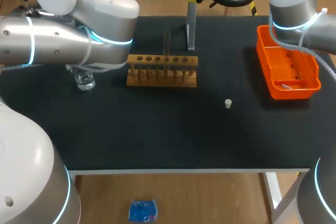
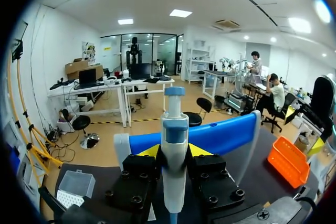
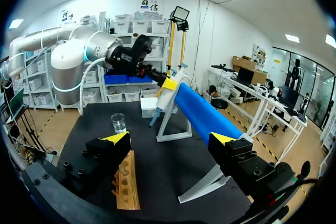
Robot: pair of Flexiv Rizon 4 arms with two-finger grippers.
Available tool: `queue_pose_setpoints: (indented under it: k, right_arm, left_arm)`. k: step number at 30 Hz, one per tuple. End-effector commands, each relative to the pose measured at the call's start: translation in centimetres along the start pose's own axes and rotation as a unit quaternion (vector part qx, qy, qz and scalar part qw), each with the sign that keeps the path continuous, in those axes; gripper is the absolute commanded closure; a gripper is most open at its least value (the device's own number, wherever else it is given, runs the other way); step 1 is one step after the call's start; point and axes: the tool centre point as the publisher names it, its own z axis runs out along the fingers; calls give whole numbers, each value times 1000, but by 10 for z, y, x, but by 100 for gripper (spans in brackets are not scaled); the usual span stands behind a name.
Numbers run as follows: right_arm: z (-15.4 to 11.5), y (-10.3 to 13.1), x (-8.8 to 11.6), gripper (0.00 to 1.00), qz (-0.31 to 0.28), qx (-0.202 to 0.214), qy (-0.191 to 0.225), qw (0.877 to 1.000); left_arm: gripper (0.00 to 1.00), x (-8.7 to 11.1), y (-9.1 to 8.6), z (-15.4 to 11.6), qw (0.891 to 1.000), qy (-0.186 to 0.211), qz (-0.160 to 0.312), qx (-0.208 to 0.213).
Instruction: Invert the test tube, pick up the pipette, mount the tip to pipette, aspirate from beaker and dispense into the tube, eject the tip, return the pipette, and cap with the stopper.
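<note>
The left gripper point(image 2: 174, 150) is clamped on the white-and-blue plastic pipette point(image 2: 175, 129), its yellow tips pressed to the smooth barrel from both sides. Just ahead lies the stand's rounded blue bar point(image 2: 220, 135). The pipette's lower end is cut off from sight. The right gripper point(image 3: 170, 139) has its fingers wide apart and holds nothing.

In the head view, a thin clear test tube point(image 1: 167, 43) stands in the wooden rack with round holes point(image 1: 163, 70) at upper centre, faint against the matte black table point(image 1: 157, 135). The clear glass beaker point(image 1: 84, 81) at left is half hidden under the left arm point(image 1: 63, 40). A small white cylindrical stopper point(image 1: 228, 103) sits right of centre, and an orange slatted plastic basket point(image 1: 287, 72) at the right.
</note>
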Motion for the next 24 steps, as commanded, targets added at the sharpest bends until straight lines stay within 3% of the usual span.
queue_pose_setpoints:
  k: [1, 13, 24]
  right_arm:
    - [-1, 1, -1, 0, 0, 2, 2, 1000]
    - [-1, 1, -1, 0, 0, 2, 2, 1000]
    - [-1, 1, -1, 0, 0, 2, 2, 1000]
  left_arm:
    - [100, 3, -3, 7, 1000, -9, -1, -8]
    - [100, -2, -4, 8, 998, -54, -8, -23]
    - [100, -6, -1, 15, 998, -58, -10, -32]
